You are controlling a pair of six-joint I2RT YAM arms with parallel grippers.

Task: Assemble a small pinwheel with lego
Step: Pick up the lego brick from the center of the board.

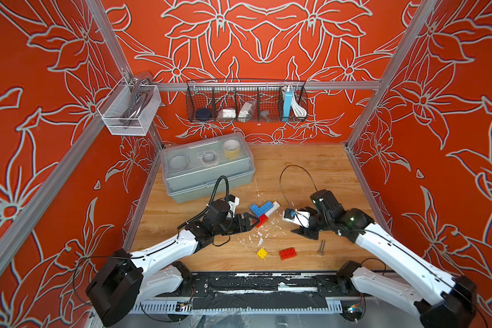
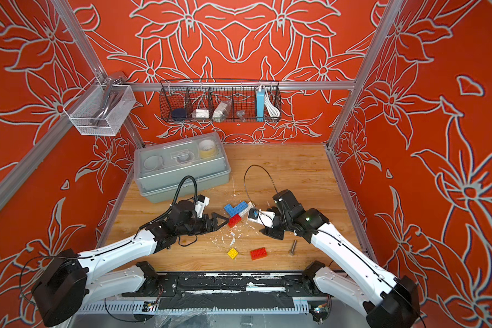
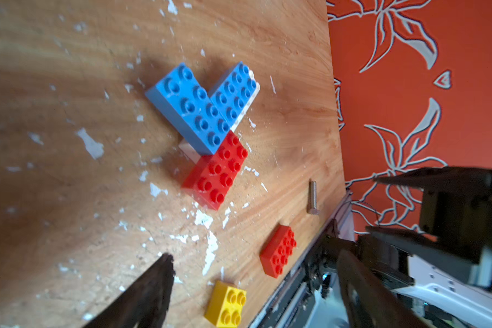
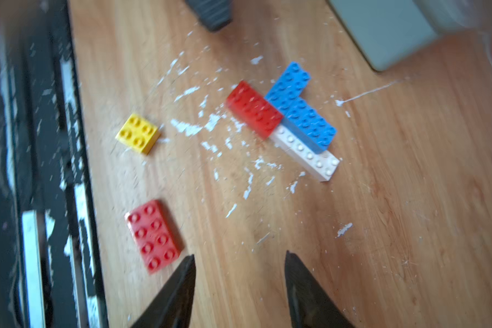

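Sitting on the tabletop (image 1: 310,170) between released, empty left gripper (image 3: 254,254) and right gripper (image 4: 239,255) was the unfinished pinwheel (image 1: 263,211); yellow brick (image 1: 262,253), red brick (image 1: 288,253), bolt (image 1: 321,247) lay near front edge; floral walls (image 1: 267,42).

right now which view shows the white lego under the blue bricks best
The right wrist view: the white lego shows a full row of studs beside a blue brick, slightly blurred. The left wrist view gives only slivers of it; both top views show one small end.
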